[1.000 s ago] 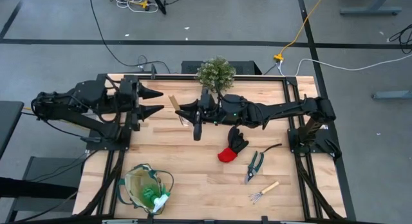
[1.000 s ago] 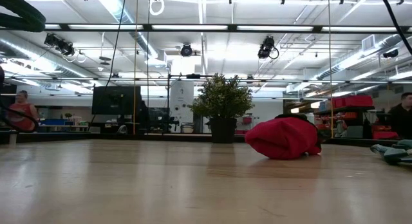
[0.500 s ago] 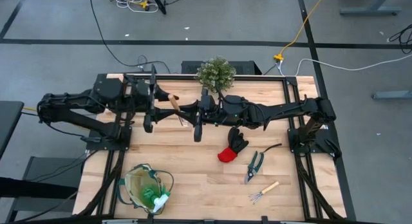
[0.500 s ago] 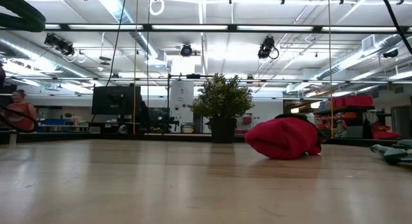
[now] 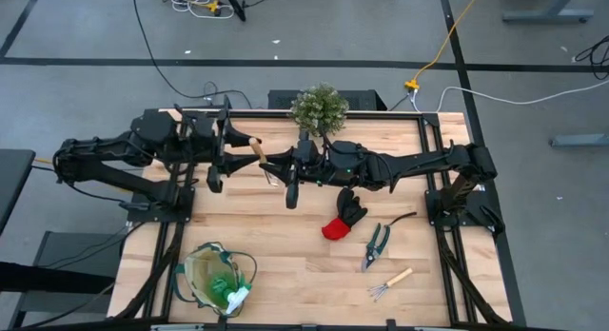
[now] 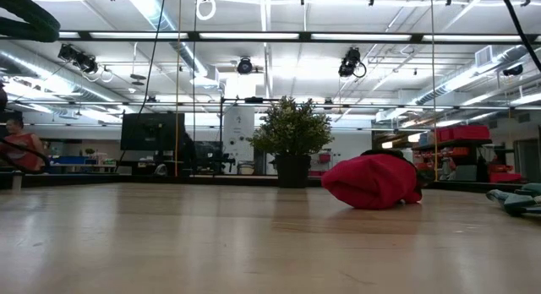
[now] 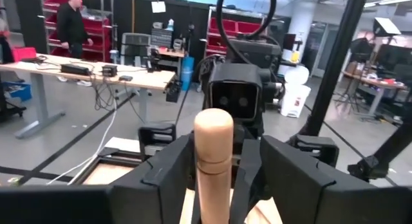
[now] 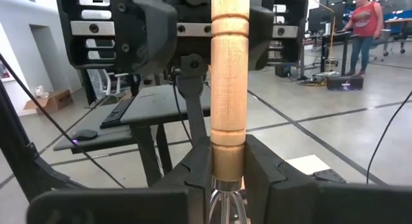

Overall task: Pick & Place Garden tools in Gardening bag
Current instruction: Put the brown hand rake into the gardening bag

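Wooden rake (image 5: 259,156) handle sits mid-air over the table's (image 5: 285,264) far half, between both arms. Right gripper (image 8: 228,169) is clamped on it near the metal collar (tines just visible below the fingers in the right wrist view). Left gripper (image 7: 215,163) is around the handle's free end, fingers (image 7: 164,169) on either side of it; can't tell whether they touch the wood or are still apart from it. In the high view the two grippers face each other, nearly meeting, just in front of the plant (image 5: 319,107).

Bag (image 5: 217,277) sits at the near left of the table, green bottle (image 5: 228,291) lying inside it. Glove (image 5: 344,215) is mid-table, right of centre; shears (image 5: 377,243) just beside it, nearer the front; second rake (image 5: 390,283) near the front right.

Low view: glove (image 6: 372,181), plant, part of the shears and of the bag's handle, no grippers.
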Robot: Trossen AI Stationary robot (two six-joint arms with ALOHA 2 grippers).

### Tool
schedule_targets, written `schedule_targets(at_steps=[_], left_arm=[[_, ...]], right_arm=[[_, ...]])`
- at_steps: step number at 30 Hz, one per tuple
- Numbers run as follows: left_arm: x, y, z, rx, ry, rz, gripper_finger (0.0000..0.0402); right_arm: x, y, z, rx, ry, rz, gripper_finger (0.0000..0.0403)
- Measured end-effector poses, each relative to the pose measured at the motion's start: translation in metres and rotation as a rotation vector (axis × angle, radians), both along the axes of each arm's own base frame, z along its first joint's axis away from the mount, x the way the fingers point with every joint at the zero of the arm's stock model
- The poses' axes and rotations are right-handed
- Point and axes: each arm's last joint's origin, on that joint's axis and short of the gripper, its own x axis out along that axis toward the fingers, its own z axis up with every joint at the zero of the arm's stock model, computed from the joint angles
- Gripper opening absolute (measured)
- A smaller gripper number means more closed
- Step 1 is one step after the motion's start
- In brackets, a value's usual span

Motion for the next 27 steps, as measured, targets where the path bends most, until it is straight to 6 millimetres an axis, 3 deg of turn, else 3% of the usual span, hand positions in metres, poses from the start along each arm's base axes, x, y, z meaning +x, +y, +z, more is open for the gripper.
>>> schedule_targets(at_steps=[27], left_arm=[[0.0053, -0.0002, -0.0017, -0.001, 0.004, 0.001, 0.0085]], right_arm=[[-0.0001, 0.0000, 0.0004, -0.010, -0.002, 0.000, 0.0052]])
